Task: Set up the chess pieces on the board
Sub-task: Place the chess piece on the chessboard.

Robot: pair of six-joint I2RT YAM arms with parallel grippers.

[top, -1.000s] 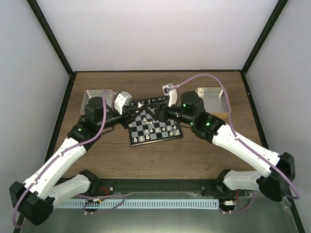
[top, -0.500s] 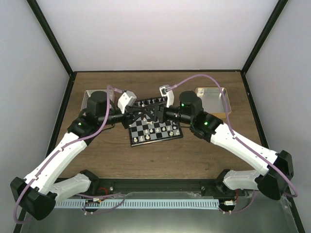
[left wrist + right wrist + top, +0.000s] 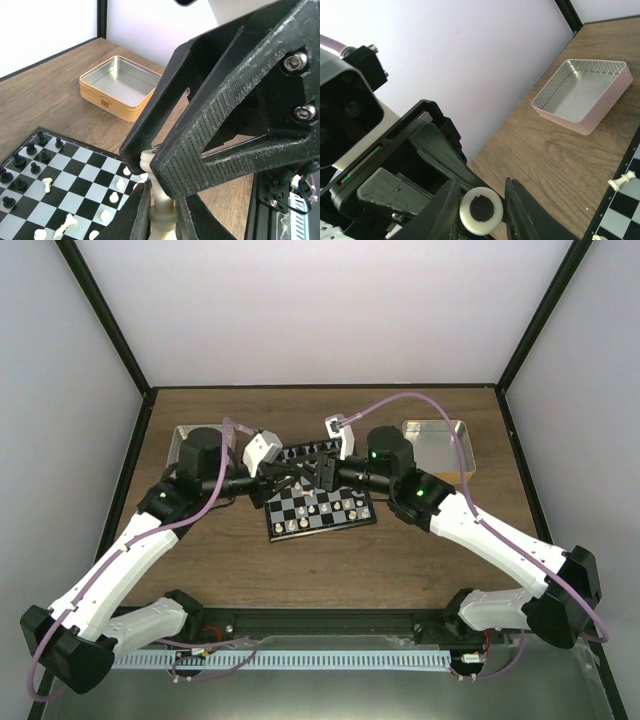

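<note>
The cream-white chess piece (image 3: pixel 162 200) hangs in the air over the far side of the board (image 3: pixel 345 521), held between both grippers. My left gripper (image 3: pixel 164 220) is shut on its stem. My right gripper (image 3: pixel 481 210) comes from the opposite side, and its fingers (image 3: pixel 215 140) clamp the piece's round base (image 3: pixel 481 227), whose dark felt faces the right wrist camera. From above, the left gripper (image 3: pixel 290 472) and the right gripper (image 3: pixel 318 472) meet tip to tip. Several cream pawns (image 3: pixel 114 197) stand on the board (image 3: pixel 65 175).
Black chess figures (image 3: pixel 30 150) fill the board's far rows. One cream piece (image 3: pixel 65 225) lies on its side. An orange-sided metal tin (image 3: pixel 435 445) sits at the back right, a pink-sided tray (image 3: pixel 582 97) at the back left, partly behind the left arm.
The right gripper's jaws have closed from wide open onto the piece's base. The right wrist has shifted slightly towards the left gripper. The left gripper has kept its hold.
</note>
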